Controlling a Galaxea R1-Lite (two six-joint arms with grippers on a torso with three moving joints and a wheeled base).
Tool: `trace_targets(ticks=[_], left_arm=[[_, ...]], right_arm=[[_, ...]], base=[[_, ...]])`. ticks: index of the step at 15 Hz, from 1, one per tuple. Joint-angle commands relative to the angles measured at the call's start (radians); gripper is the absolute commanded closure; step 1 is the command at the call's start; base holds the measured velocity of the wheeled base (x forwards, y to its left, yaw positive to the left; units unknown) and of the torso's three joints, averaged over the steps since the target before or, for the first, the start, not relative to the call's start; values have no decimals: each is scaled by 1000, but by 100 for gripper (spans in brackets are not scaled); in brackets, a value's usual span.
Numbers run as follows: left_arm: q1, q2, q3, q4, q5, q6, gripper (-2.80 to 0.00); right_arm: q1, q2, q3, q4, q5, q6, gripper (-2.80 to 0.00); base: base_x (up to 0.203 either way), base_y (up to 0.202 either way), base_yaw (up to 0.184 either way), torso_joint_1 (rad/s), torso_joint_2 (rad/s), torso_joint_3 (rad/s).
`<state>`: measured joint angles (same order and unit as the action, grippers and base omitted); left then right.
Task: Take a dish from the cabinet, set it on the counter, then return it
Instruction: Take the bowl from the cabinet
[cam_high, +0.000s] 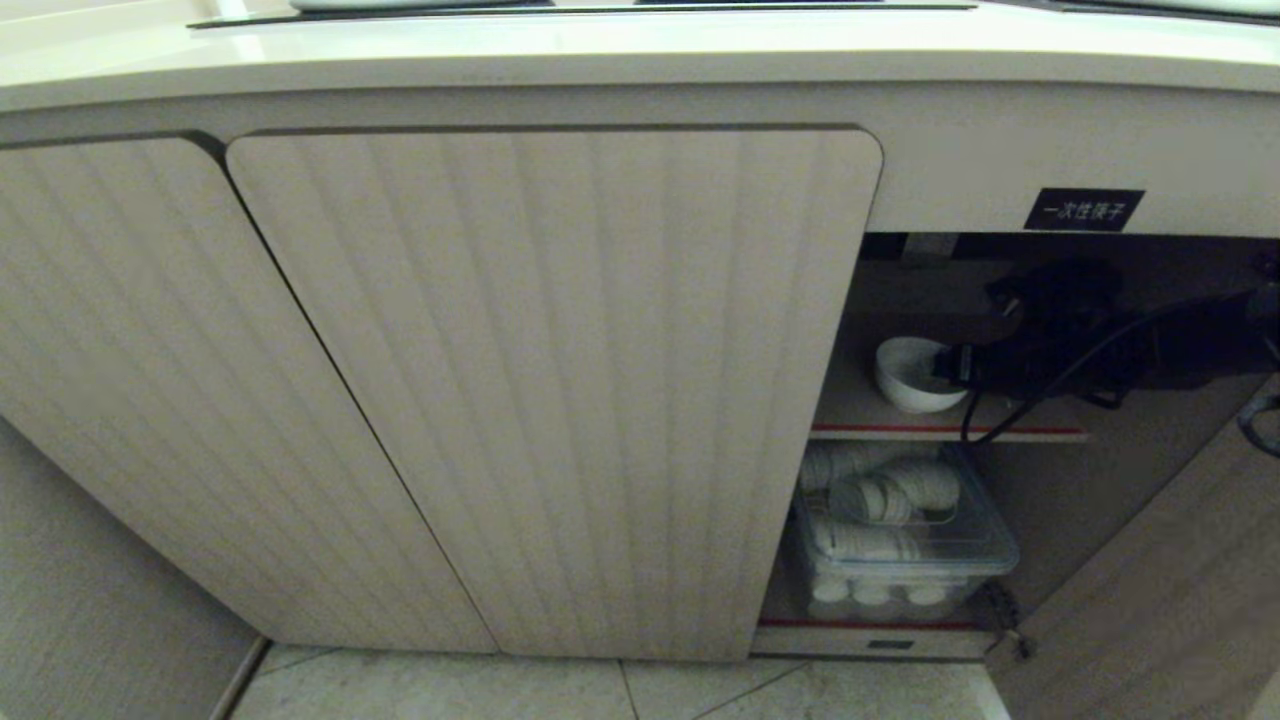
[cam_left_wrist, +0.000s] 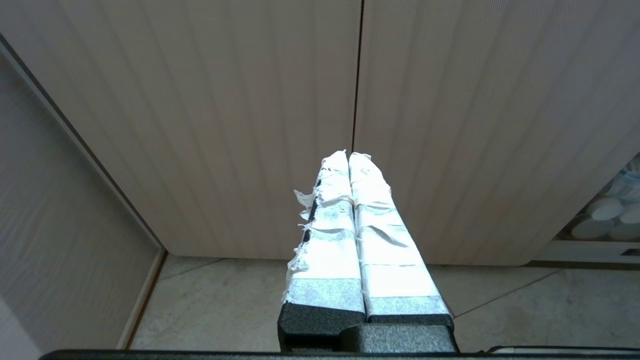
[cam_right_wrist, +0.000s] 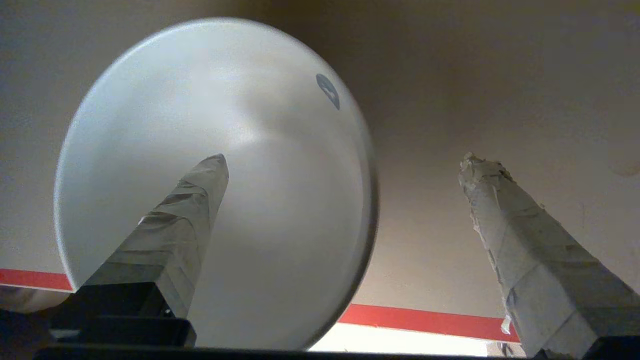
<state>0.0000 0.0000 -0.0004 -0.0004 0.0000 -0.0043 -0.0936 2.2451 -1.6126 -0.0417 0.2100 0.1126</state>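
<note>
Cabinet (cam_high: 550, 380): the two left doors are closed; the right compartment stands exposed under a black label (cam_high: 1083, 210).

Bowl (cam_high: 912, 375): white, on the upper shelf (cam_high: 940, 432), near that shelf's left end and close to its red front edge. In the head view it appears tipped, its mouth turned toward the right hand.

Right hand (cam_high: 955, 368): reaches into the compartment at upper-shelf level, released, fingers spread wide. The wrist view shows one finger (cam_right_wrist: 185, 235) crossing in front of the bowl's hollow (cam_right_wrist: 280, 165) and the other well clear outside its rim. Whether any finger touches the bowl cannot be told.

Left hand (cam_left_wrist: 348, 160): clenched, taped fingers pressed together, empty, hanging before the closed doors above the tiled floor (cam_left_wrist: 210, 305).

Lower shelf: a clear bin (cam_high: 905, 545) of stacked white cups.

Surface (cam_high: 600, 50): runs above the cabinet.
</note>
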Motion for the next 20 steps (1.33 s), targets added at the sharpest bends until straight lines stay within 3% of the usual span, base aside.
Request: trace_targets(ticks=[1,20], left_arm=[[0,0,-1,0,0,0,0],[0,0,0,0,0,0,0]], right_arm=[[0,5,-3,-1,2,1,-280],[-3,25,-53,86,3,-42,-280]], base=[[0,0,0,0,0,0],[0,0,0,0,0,0]])
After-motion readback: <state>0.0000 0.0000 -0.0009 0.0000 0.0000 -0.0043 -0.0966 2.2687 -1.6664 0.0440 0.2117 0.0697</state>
